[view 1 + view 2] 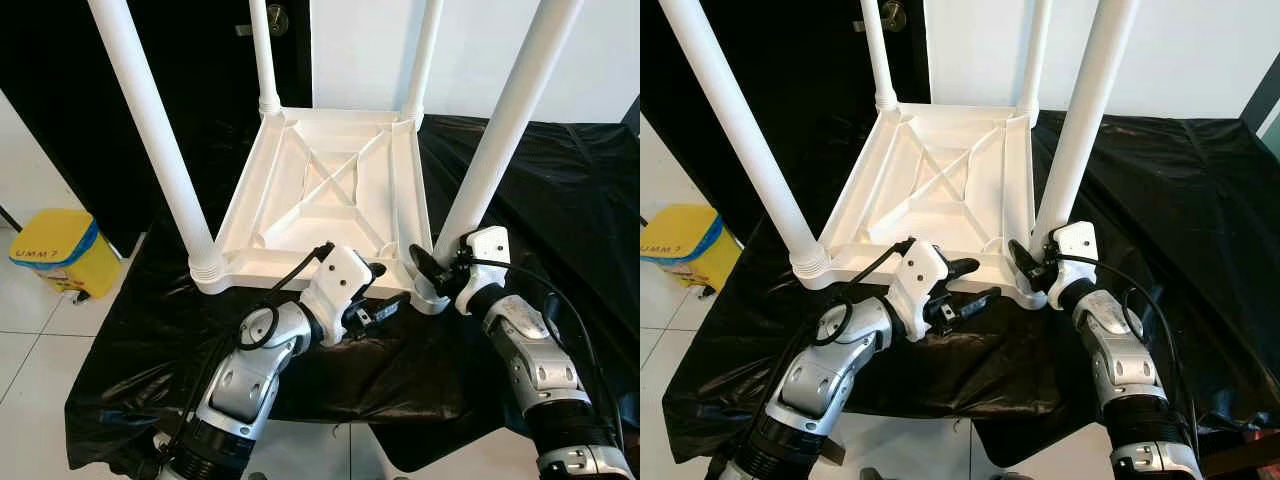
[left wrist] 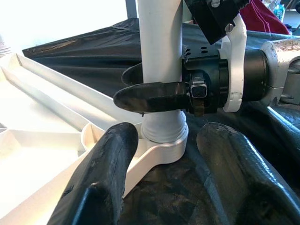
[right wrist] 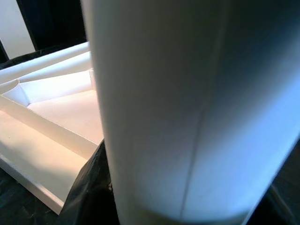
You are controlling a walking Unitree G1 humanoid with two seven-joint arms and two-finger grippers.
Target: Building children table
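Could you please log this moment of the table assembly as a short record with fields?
Workpiece: white table top, upside down on black sheet
Legs: four fitted, all pointing up
Right gripper: shut on near right leg, just above its socket
Left gripper: open, beside the table top's near edge, holding nothing
Other: yellow bin on the floor to the robot's left

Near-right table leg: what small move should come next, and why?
Probably twist the leg tighter with the right gripper, whose fingers already clasp it just above its threaded socket in the upturned tabletop. The left gripper, open, rests by the tabletop's near edge.
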